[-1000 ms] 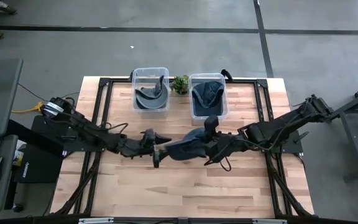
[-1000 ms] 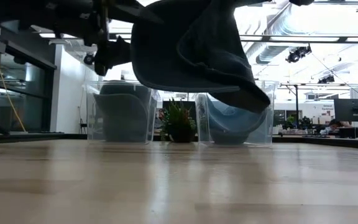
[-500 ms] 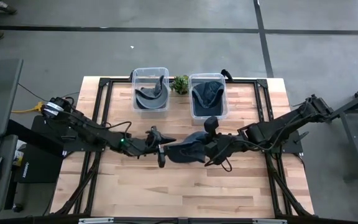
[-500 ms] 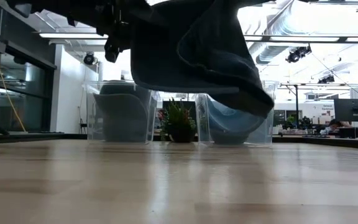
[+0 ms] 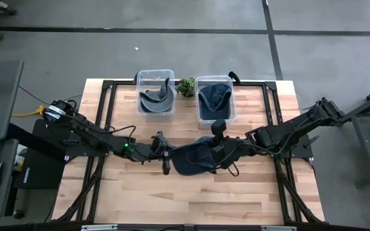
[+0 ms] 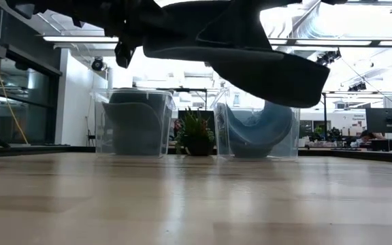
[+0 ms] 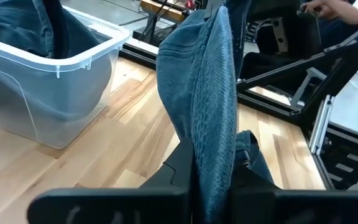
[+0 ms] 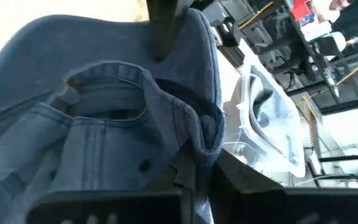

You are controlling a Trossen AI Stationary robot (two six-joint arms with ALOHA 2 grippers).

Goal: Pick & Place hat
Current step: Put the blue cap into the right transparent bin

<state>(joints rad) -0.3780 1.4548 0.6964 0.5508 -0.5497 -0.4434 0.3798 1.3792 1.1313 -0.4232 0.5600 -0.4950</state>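
Note:
A blue denim hat (image 5: pixel 194 158) hangs in the air over the middle of the table, between my two grippers. My left gripper (image 5: pixel 166 156) comes at it from the table's left and is shut on its brim. From the table's right, my right gripper (image 5: pixel 220 153) is shut on the hat's crown. In the low view the hat (image 6: pixel 250 58) floats well above the wood. Each wrist view shows the denim running down between that arm's own dark fingers. My left gripper pinches the hat's brim (image 7: pixel 213 163) between its two fingers (image 7: pixel 180 167), level from the table's left. The brim stands edge-on in the jaws and the hat is lifted clear of the table. My right gripper pinches a fold of the crown's lower rim (image 8: pixel 199 146) between its two fingers, coming at a downward slant from the table's right. The crown spreads out beyond the fingertips. The hat is clear of the table.
Two clear plastic bins stand at the far edge, a left one (image 5: pixel 155 92) and a right one (image 5: pixel 215 98), each with a dark hat inside. A small green plant (image 5: pixel 186 86) sits between them. Bare wood lies toward the near edge.
My left gripper has moved toward the table's right to the hat and shut on its brim. The hat, which hung down from my right gripper, has swung up to lie more level between the two grippers.

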